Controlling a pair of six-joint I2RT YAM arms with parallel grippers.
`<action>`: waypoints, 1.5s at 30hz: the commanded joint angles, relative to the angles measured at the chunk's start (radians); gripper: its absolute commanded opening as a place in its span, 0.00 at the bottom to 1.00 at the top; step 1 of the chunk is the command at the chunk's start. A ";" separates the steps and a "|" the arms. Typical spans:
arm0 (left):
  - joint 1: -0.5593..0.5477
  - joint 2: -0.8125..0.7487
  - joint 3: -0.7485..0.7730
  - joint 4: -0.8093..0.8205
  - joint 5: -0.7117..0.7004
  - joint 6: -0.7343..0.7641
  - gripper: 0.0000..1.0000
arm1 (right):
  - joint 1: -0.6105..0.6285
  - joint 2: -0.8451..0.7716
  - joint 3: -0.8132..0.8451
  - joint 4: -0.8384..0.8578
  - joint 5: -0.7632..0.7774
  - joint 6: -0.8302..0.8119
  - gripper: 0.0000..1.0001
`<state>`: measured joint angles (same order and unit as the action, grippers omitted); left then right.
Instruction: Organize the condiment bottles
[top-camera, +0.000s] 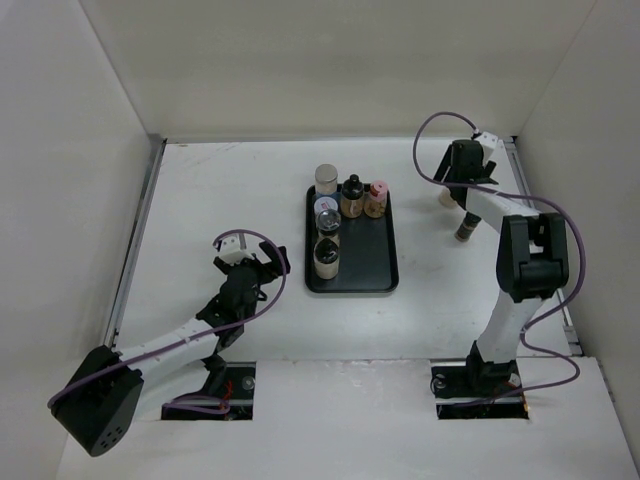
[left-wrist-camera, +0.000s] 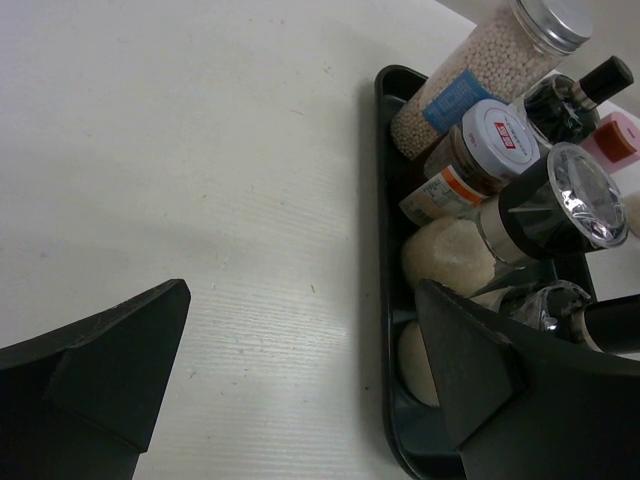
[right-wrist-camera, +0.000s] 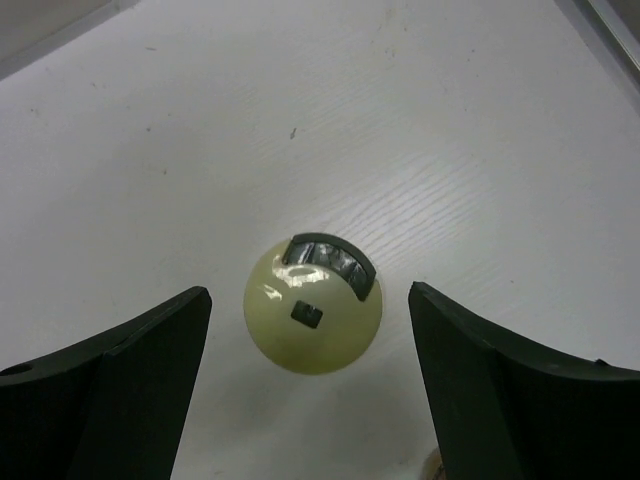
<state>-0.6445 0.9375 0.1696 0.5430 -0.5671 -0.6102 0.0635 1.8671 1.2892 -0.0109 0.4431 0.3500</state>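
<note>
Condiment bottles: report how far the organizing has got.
Done: several bottles stand grouped in the black tray. In hand: the right tool hangs open over a cream-capped shaker on the table, not gripping it. Remaining: that shaker and a brown bottle beside it, both outside the tray. The left tool is open, empty.

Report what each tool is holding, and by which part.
Nothing is held. The left tool is open beside the tray; the right tool is open above a cream-capped bottle, not touching it.

No text can be read: the blue label (left-wrist-camera: 455, 98) on the tall shaker (left-wrist-camera: 490, 45) and the red-and-white sticker (left-wrist-camera: 503, 131) on a cap are blurred.
</note>
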 joint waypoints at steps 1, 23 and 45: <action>-0.008 -0.003 0.002 0.049 0.001 -0.006 1.00 | -0.011 0.017 0.064 0.029 -0.023 -0.016 0.81; 0.004 -0.014 0.001 0.049 0.001 -0.005 1.00 | 0.419 -0.439 -0.409 0.226 0.078 0.060 0.47; 0.007 -0.014 0.002 0.046 0.004 -0.005 1.00 | 0.549 -0.217 -0.272 0.285 0.128 -0.008 0.64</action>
<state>-0.6418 0.9306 0.1696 0.5438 -0.5678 -0.6102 0.6102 1.6436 0.9516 0.2176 0.5171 0.3714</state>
